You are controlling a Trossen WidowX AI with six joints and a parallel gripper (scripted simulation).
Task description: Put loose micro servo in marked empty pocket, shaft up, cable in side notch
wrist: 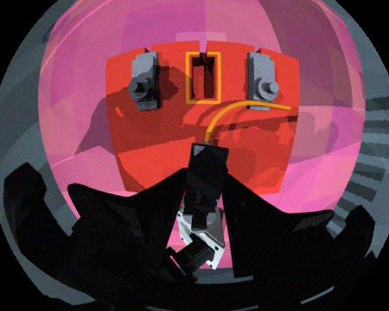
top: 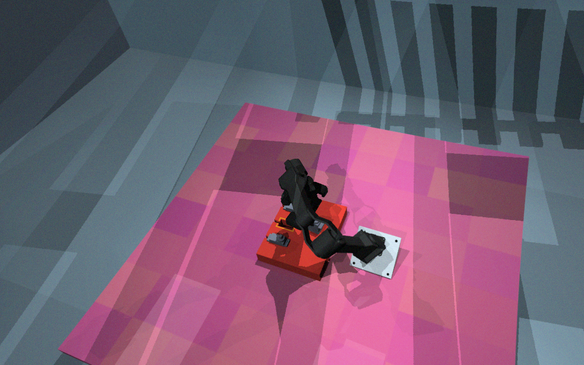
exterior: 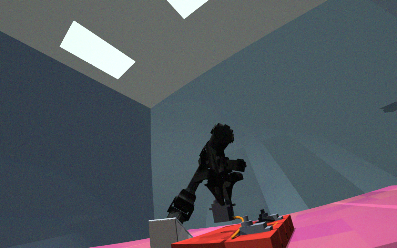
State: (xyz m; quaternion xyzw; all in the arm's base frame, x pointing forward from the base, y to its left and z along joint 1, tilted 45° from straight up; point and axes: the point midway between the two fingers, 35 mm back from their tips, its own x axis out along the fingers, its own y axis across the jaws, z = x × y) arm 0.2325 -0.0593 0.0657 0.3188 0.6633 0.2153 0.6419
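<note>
My gripper (exterior: 223, 200) (wrist: 205, 175) is shut on the dark grey micro servo (exterior: 222, 212) (wrist: 208, 159) and holds it above the red deck (top: 285, 256) (exterior: 249, 241) (wrist: 138, 168). In the exterior view the servo is nearly upright, with ears sticking out near its top. The fingers partly cover its shaft end. Its orange cable (exterior: 240, 217) (wrist: 246, 104) leaves the low end and curves across above the deck, passing a fitted servo. The pocket's yellow outline (wrist: 188, 78) surrounds an empty opening, ahead of the held servo in the wrist view. A notch opens at the pocket's far side.
Two fitted servos (wrist: 143, 69) (wrist: 261, 71) flank the pocket and stand up from the deck; one also shows in the top view (top: 278, 239). The arm's white base plate (top: 393, 254) is beside the deck. A light grey block (exterior: 163, 231) stands left of the deck in the exterior view.
</note>
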